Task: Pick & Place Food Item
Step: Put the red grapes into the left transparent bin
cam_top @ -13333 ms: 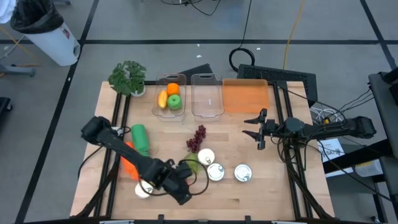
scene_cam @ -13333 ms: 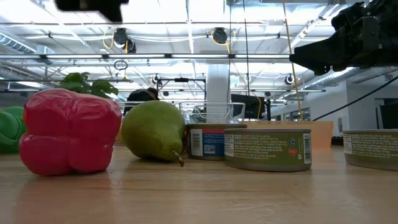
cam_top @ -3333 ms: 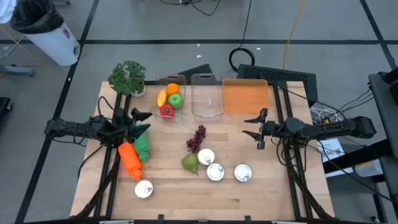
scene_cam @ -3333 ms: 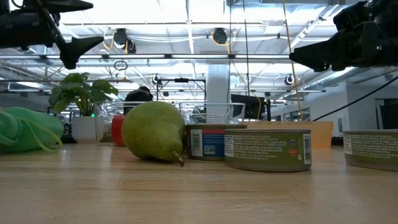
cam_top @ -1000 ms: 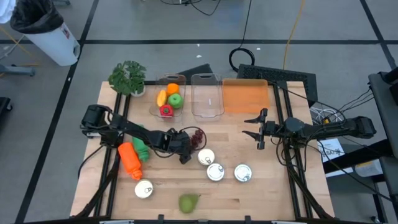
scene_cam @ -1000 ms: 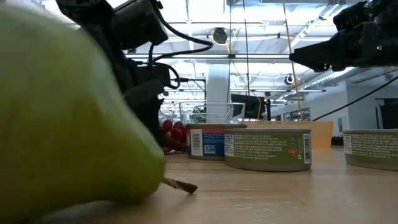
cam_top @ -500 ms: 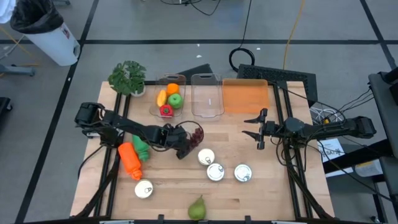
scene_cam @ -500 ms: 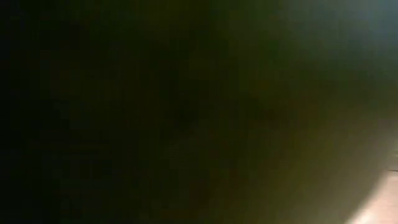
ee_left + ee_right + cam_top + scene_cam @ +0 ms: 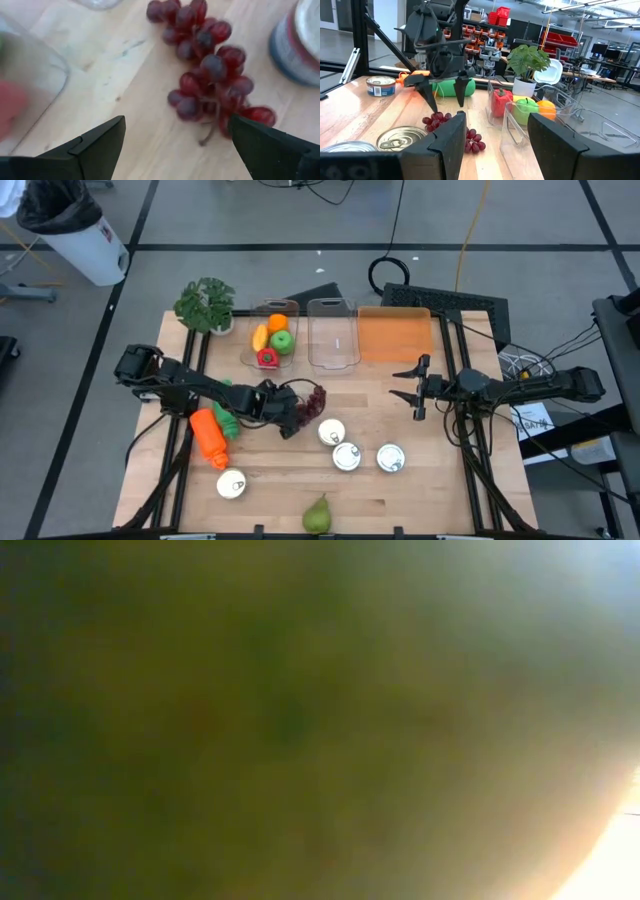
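Looking straight down, the grapes [image 9: 313,402] lie on the wooden counter [image 9: 430,470] just below the clear bins [image 9: 333,335], the bunch's long axis slanting from upper right to lower left, with the left gripper [image 9: 291,418] beside it, jaws wide apart, and a pear [image 9: 318,515] at the counter's near edge. From the left wrist, the bunch [image 9: 207,62] lies beyond the spread fingers [image 9: 102,142], untouched. From the right wrist, the right gripper [image 9: 492,142], jaws partly apart and empty, faces the grapes [image 9: 451,129] with shelving and workbenches behind.
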You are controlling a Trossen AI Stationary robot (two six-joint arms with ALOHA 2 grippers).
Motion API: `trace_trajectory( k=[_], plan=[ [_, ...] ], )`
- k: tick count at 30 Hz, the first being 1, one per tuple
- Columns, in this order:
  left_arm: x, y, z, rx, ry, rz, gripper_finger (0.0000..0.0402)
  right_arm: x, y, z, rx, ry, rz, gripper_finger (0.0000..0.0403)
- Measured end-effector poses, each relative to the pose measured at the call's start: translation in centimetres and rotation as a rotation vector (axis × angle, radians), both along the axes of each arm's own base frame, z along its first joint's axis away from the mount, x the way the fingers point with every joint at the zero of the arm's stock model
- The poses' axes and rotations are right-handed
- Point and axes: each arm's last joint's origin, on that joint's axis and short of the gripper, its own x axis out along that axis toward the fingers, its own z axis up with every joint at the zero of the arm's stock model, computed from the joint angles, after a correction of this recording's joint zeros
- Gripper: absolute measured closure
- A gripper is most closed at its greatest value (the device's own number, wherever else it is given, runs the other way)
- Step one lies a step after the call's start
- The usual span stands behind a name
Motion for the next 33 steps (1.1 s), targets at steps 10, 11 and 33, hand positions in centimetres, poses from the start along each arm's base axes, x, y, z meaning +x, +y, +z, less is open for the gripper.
trace_trajectory(
  k=[10,11,33],
  plan=[
    [0.1,-1.0,-3.2,0.067,0.152,-0.092,0.0034,0.0,0.0,0.0,0.0,0.001,0.0,0.0204],
    [0.3,-1.0,-3.6,0.071,0.159,-0.109,0.0034,0.0,0.0,0.0,0.0,0.001,0.0,0.0204],
    [2.0,-1.7,-4.4,0.078,0.048,-0.233,0.0238,0.0,0.0,0.0,0.0,0.001,0.0,0.0204]
  ],
)
